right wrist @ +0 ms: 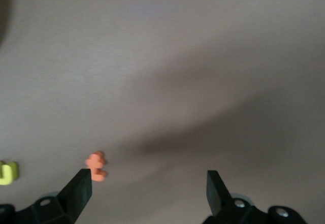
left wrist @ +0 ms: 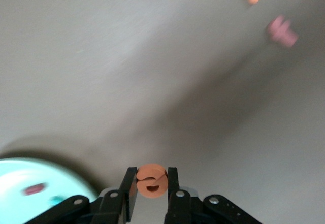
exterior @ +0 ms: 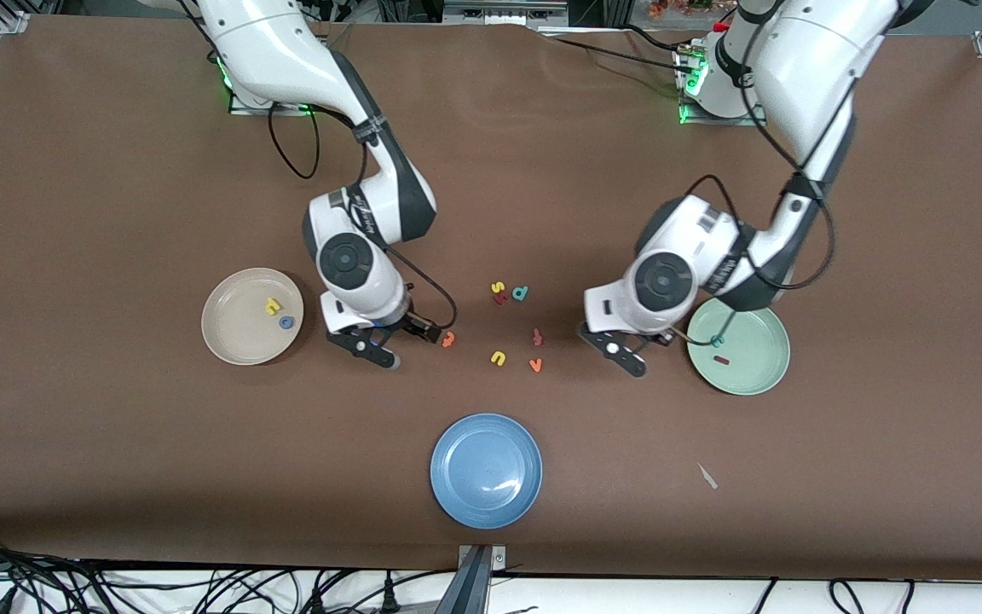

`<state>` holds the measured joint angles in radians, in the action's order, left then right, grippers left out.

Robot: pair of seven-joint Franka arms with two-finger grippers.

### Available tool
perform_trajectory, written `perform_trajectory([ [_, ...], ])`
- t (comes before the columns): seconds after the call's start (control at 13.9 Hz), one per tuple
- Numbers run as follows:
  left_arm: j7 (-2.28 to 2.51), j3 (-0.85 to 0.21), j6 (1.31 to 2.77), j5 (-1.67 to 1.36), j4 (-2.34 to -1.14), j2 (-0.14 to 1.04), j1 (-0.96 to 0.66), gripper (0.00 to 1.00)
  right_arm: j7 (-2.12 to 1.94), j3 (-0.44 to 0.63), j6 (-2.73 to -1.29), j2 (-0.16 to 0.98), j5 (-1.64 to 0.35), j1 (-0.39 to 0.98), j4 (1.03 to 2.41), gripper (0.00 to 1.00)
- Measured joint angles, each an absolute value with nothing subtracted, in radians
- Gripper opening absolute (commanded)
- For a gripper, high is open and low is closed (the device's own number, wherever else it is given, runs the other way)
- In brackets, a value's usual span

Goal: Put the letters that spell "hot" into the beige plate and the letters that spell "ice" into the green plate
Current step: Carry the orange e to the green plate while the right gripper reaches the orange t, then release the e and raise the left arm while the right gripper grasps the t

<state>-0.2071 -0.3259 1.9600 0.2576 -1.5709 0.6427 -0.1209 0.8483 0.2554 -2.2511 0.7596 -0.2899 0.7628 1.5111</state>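
My left gripper point(left wrist: 151, 177) is shut on the orange "e" point(left wrist: 151, 181) and hangs over the table beside the green plate point(exterior: 759, 375). On that plate lie the teal "c" point(exterior: 717, 341) and the dark red "i" point(exterior: 721, 361). The beige plate point(exterior: 239, 337) holds the yellow "h" point(exterior: 273, 305) and the blue "o" point(exterior: 286, 322). My right gripper point(right wrist: 147, 177) is open, low over the table beside the beige plate. The orange "t" point(right wrist: 96, 165) lies just outside one of its fingers, and in the front view the "t" point(exterior: 448, 338) sits between that gripper point(exterior: 393, 345) and the loose letters.
Loose letters lie mid-table: a yellow "s" point(exterior: 498, 287), a red letter point(exterior: 501, 298), a teal "d" point(exterior: 520, 293), a redder t-like letter point(exterior: 537, 337), a yellow hooked letter point(exterior: 498, 358) and an orange "v" point(exterior: 535, 365). A blue plate point(exterior: 486, 495) sits nearer the front camera.
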Motion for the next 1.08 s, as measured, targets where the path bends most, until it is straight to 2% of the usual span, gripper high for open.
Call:
perform_trajectory([
  [0.22,-0.434,-0.325,1.955,0.258,-1.583,0.642,-0.005,0.04,0.927,0.233,-2.25,0.832,-0.291,0.764,1.415,1.0],
  [0.36,-0.534,-0.324,1.955,0.258,-1.601,0.643,0.057,0.09,0.963,0.225,-2.25,0.873,-0.291,0.764,1.365,0.99],
  [0.43,-0.572,-0.324,1.955,0.257,-1.608,0.645,0.084,0.22,0.973,0.223,-2.25,0.891,-0.291,0.764,1.348,0.98],
  [0.5,-0.603,-0.325,1.955,0.253,-1.614,0.65,0.11,0.64,0.981,0.218,-2.25,0.907,-0.291,0.764,1.336,0.94],
  [0.57,-0.632,-0.325,1.955,0.239,-1.619,0.655,0.133,1.0,0.985,0.213,-2.25,0.918,-0.291,0.764,1.33,0.92],
  [0.93,-0.676,-0.336,1.953,0.194,-1.617,0.666,0.159,1.0,0.988,0.206,-2.258,0.946,-0.294,0.764,1.316,0.57],
  [1.08,-0.66,-0.351,1.91,0.176,-1.595,0.655,0.154,1.0,0.988,0.206,-2.256,0.946,-0.303,0.764,1.308,0.55],
])
